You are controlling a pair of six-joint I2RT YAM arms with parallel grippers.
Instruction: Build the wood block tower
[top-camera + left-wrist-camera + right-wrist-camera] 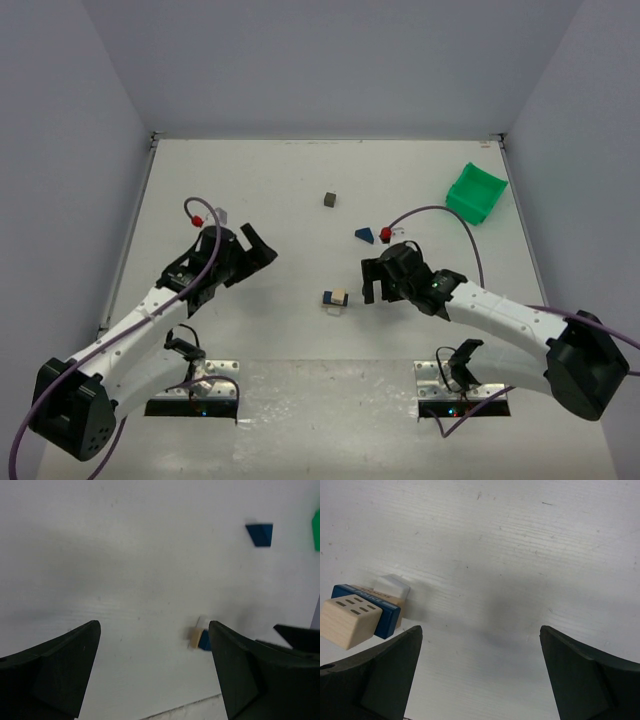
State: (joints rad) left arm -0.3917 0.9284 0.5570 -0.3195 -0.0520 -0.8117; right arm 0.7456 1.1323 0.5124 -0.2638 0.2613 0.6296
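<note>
- Over the surface [260,190], both your end effectors, left [257,247] and right [378,289], hang spread and empty.
- The wood block tower [335,298] is a low start mid-surface, just beside the right end effector, so building looks early.
- Next you'll likely fetch the blue roof piece [364,235] or the dark block [329,199], which calls for a centred pinch.
- Only the right wrist view shows lettering on the tower's blue block [367,602].

We see a white table [250,180] (faint wood grain up close) with plain grey walls [330,60] rising behind and beside it
</note>
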